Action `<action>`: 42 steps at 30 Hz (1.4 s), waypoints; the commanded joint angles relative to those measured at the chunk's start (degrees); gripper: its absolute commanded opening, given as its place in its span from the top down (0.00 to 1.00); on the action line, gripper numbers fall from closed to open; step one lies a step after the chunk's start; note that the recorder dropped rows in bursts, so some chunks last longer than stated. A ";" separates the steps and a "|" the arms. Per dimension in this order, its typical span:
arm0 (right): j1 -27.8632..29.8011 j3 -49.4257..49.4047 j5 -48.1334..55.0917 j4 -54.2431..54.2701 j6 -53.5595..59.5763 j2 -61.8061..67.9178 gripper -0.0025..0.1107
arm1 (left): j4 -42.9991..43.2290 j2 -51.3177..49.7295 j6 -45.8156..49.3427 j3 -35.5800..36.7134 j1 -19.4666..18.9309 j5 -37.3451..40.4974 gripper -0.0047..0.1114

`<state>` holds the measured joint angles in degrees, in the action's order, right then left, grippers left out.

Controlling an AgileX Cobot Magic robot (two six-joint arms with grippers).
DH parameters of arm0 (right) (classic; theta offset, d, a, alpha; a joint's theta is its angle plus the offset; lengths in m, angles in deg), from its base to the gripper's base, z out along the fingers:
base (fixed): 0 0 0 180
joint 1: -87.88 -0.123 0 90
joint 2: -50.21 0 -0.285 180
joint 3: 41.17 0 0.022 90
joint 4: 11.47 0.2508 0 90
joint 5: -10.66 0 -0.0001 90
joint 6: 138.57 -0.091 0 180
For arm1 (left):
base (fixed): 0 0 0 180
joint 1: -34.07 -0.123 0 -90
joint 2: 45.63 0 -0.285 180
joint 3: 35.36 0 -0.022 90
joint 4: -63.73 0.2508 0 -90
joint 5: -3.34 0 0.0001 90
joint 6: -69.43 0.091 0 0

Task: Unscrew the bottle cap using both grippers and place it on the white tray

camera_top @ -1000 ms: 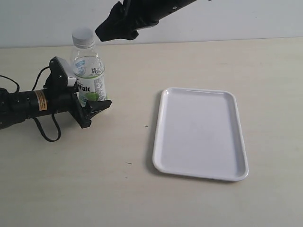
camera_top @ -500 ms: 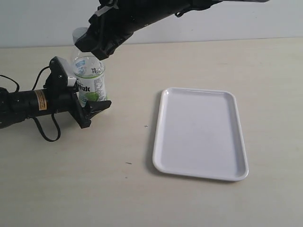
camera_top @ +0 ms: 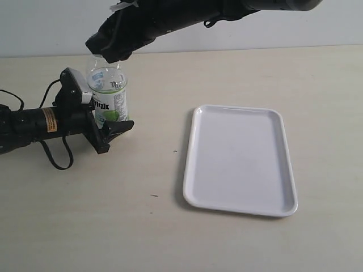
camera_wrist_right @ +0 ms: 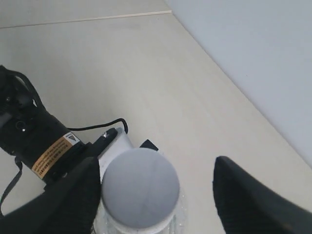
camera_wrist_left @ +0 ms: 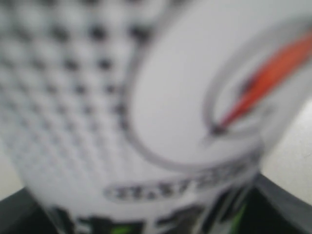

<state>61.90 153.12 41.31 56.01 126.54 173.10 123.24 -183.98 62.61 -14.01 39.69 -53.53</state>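
Note:
The bottle (camera_top: 109, 99) stands upright at the table's left, its lime label facing me. My left gripper (camera_top: 103, 111) lies low and is shut on the bottle's lower body, one jaw on each side. The blurred label of the bottle (camera_wrist_left: 146, 97) fills the left wrist view. The bottle cap (camera_wrist_right: 140, 187) sits on the neck. My right gripper (camera_wrist_right: 156, 168) hangs over it, open: one finger (camera_wrist_right: 73, 195) is next to the cap's side, the other stands well apart. In the exterior view the right gripper (camera_top: 109, 46) hides the cap. The white tray (camera_top: 241, 158) lies empty to the right.
The left arm's black cables (camera_top: 57, 158) loop on the table beside the arm's orange label band (camera_top: 50, 120). A pale wall (camera_top: 317, 28) runs along the table's far edge. Bare tabletop separates the bottle from the tray.
The right gripper has come down and to the left over the bottle's top, and in the exterior view it now covers the cap. The left gripper and bottle have not moved.

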 commanded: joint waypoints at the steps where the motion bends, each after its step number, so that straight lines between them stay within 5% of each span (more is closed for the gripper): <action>1: -0.06 -0.26 -0.50 3.46 -1.46 0.96 0.42 | 2.02 -0.47 0.14 0.44 0.48 4.49 0.96; 30: -0.06 -0.26 -1.59 1.48 -14.45 -5.13 0.44 | 2.02 -0.47 -1.13 0.44 0.48 4.47 0.96; 42: 0.46 -8.65 -2.44 -13.74 -23.84 -15.02 0.86 | 1.56 -0.47 -2.91 0.44 0.48 4.47 0.96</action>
<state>61.90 146.25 39.66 43.88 103.27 160.58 123.24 -183.98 60.08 -14.04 39.79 -53.19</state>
